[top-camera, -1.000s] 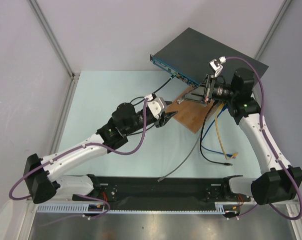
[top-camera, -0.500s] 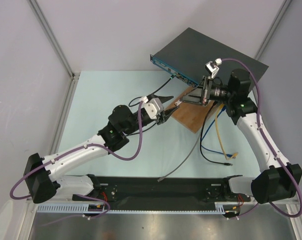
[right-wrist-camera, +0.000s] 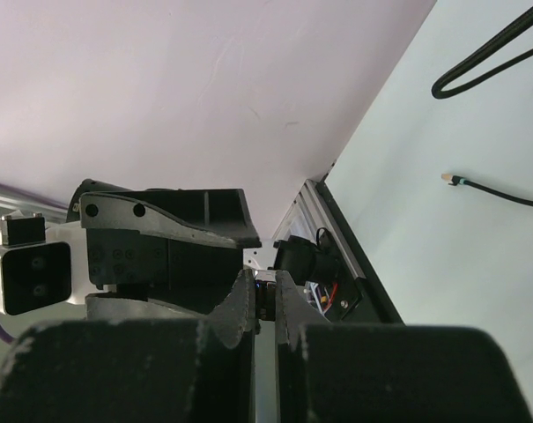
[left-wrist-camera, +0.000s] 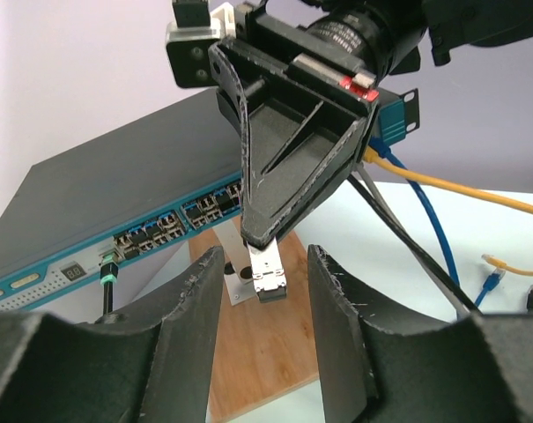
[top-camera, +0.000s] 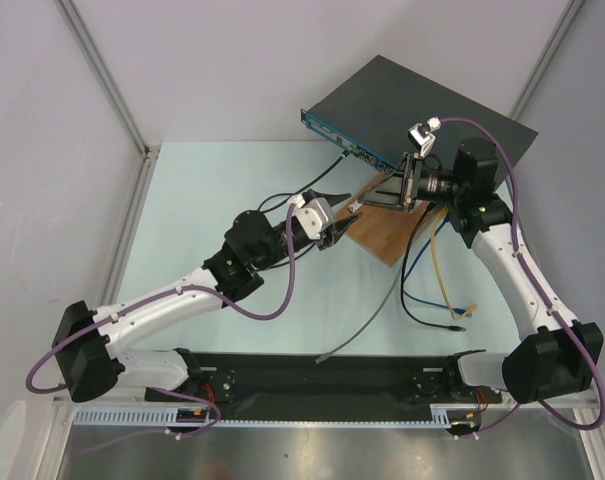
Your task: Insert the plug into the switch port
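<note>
Both arms stretch forward, tips meeting. The left claw [top-camera: 346, 212] stands half open, fingers apart. The right claw [top-camera: 358, 203] points nearly level between them, pinched on the plug [left-wrist-camera: 266, 275].

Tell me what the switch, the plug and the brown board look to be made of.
The switch looks like painted sheet metal: matte dark grey top, blue front face. The plug seems bare metal by its silvery sheen, though it is small in view. The board is wood, perhaps bamboo: warm brown with fine straight grain, no gloss.
</note>
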Controlling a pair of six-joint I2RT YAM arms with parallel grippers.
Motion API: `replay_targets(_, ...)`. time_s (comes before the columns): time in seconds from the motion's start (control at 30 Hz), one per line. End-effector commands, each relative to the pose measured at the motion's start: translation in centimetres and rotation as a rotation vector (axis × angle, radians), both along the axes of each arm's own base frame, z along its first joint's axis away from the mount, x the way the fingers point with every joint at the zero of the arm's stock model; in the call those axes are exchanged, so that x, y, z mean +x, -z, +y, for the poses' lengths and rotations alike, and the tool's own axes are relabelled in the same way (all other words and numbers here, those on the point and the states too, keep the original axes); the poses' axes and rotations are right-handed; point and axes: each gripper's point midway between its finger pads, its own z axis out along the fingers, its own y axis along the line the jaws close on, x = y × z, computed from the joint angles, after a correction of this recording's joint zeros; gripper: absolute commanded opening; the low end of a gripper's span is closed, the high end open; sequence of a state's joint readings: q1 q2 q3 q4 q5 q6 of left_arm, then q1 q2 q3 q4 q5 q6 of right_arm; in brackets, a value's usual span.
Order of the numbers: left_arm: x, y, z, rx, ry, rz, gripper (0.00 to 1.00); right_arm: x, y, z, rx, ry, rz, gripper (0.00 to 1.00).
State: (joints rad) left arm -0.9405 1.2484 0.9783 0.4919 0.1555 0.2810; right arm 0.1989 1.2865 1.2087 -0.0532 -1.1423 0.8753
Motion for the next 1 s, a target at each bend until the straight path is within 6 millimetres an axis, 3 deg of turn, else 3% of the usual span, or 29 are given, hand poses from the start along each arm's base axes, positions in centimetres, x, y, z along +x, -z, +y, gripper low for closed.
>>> replay_targets(0.0, 0.1, -0.7, -0.1, -0.023, -0.009, -0.035, 0.47, -0.5, -1.4, 0.2, 0.014, -0.027, -0.066, 0.00)
replay_targets(0.2, 0.3, -0.1, -0.1, -0.008, -0.017, -0.034, 0.46, -0.4, -1.4, 0.2, 0.014, -0.027, -0.070, 0.00)
replay_targets(0.43, 0.3, 0.2, -0.2, -0.001, -0.019, -0.030, 0.33, -0.3, -1.4, 0.1, 0.014, -0.024, -0.070, 0.00)
replay_targets(0.8, 0.5, 0.6, 0.0, 0.003, -0.028, -0.026, 0.34, -0.5, -1.4, 0.1, 0.015, -0.029, -0.073, 0.00)
replay_targets(0.97, 0.3, -0.1, 0.0, -0.010, -0.025, -0.033, 0.21, -0.5, -1.2, 0.0, 0.012, -0.026, -0.073, 0.00)
